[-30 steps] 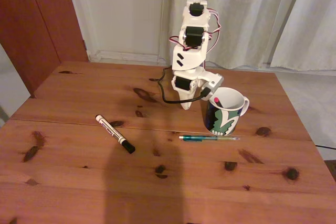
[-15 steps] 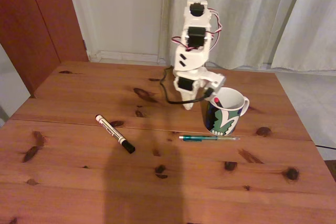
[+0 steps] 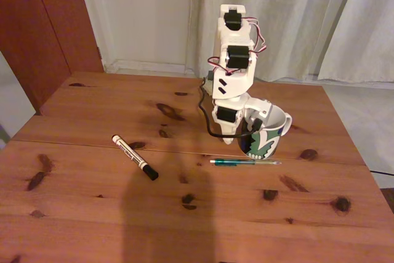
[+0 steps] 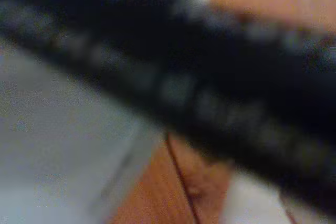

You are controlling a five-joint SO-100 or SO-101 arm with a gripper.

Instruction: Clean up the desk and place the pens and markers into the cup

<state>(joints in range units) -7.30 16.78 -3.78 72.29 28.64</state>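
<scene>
Hand [image 3: 245, 135] lowered at cup [image 3: 268, 141] rim, presumably to deposit a pen; fingers shut; green pen [image 3: 245, 162] just below, marker [image 3: 135, 157] well left on desk [image 3: 92, 214].

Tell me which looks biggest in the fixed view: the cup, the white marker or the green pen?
1. The cup looks biggest, though the arm hides part of it.
2 and 3. The white marker looks thicker, the green pen slightly longer, and the marker lies slanted, so I won't rank these two.
</scene>
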